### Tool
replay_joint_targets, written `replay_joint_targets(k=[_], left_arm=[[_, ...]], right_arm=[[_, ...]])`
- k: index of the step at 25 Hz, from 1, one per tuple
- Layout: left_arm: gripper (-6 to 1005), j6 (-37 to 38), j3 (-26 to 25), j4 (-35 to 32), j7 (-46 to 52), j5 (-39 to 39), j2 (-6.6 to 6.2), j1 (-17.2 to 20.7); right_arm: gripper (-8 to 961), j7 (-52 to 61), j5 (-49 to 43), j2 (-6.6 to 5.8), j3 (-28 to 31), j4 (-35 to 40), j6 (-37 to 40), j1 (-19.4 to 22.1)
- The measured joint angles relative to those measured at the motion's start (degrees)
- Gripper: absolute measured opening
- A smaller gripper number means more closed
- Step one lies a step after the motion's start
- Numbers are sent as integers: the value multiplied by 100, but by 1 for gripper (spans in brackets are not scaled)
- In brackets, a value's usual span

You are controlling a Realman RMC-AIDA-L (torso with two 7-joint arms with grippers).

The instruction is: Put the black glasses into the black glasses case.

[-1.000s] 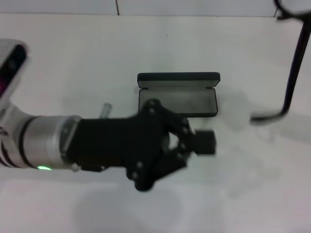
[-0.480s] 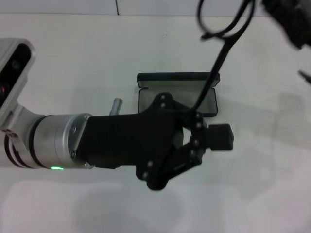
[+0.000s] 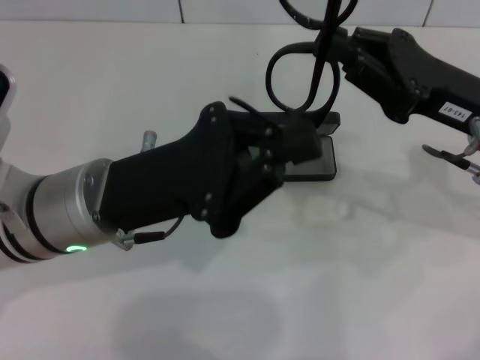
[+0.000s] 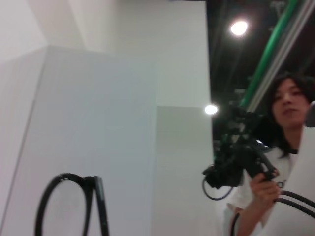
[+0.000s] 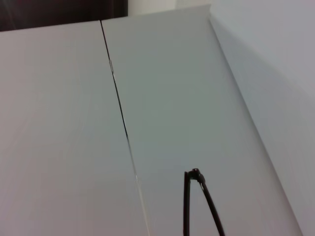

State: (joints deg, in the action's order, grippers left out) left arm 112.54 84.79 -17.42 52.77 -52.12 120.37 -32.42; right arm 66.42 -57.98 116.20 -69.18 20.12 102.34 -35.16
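Observation:
The black glasses (image 3: 289,75) hang in the air above the back edge of the black glasses case (image 3: 324,166). My right gripper (image 3: 339,41) reaches in from the upper right and is shut on them near the frame's middle. One oval lens rim hangs low over the case's lid. The case lies on the white table, mostly hidden under my left gripper (image 3: 296,142), which stretches in from the left right over it. The left wrist view shows a lens rim of the glasses (image 4: 66,206). In the right wrist view only a thin temple arm (image 5: 197,201) shows.
The white table (image 3: 360,285) spreads around the case. A tiled wall edge (image 3: 180,11) runs along the back. A person holding a camera rig (image 4: 275,147) stands beyond the table in the left wrist view.
My right arm has swung in from the upper right, carrying the glasses leftward over the case. My left gripper has moved up from in front of the case and now covers most of it.

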Motion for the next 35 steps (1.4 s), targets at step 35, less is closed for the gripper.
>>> replay_joint_targets(k=[35], left_arm=[[36, -811, -4, 222, 358, 335, -15, -1]], right_arm=[[60, -15, -20, -1, -882, 139, -503, -88]])
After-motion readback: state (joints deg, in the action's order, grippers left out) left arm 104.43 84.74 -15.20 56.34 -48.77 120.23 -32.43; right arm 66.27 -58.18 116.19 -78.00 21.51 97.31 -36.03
